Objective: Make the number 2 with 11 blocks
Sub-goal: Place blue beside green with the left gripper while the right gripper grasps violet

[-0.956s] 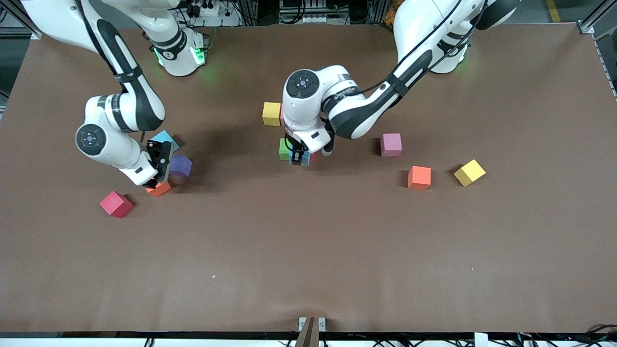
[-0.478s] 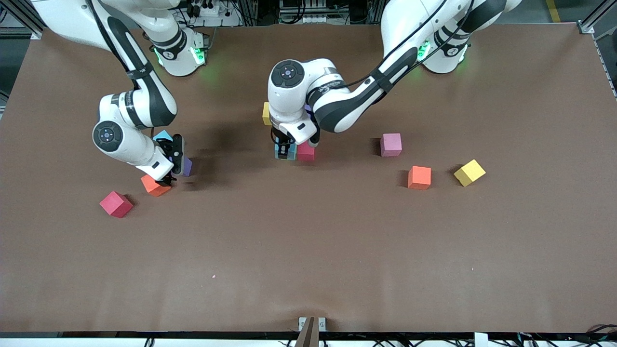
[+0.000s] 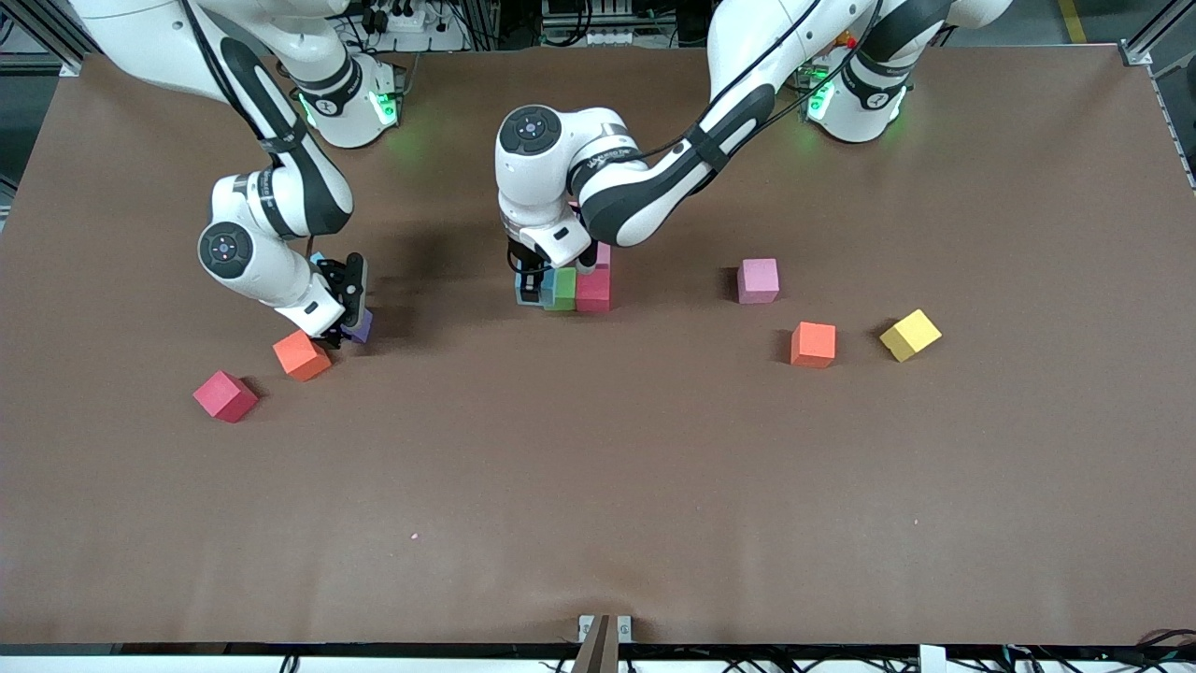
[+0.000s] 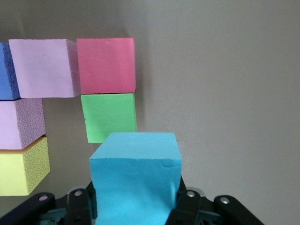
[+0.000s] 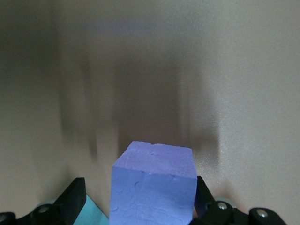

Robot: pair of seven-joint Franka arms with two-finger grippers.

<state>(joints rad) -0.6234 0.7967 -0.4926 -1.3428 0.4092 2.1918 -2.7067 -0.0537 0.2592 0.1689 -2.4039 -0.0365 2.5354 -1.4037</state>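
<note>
While I watch, my left gripper sits at the half-built number 2 mid-table.
Its jaws clamp a light blue block beside the green block; my right gripper has jaws spread wide around a purple block.

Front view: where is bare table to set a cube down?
Free: the whole brown table strip nearer the camera than every cube; also between the pink foam cube and the started digit. Crowded: around the right gripper and purple foam cube.
</note>
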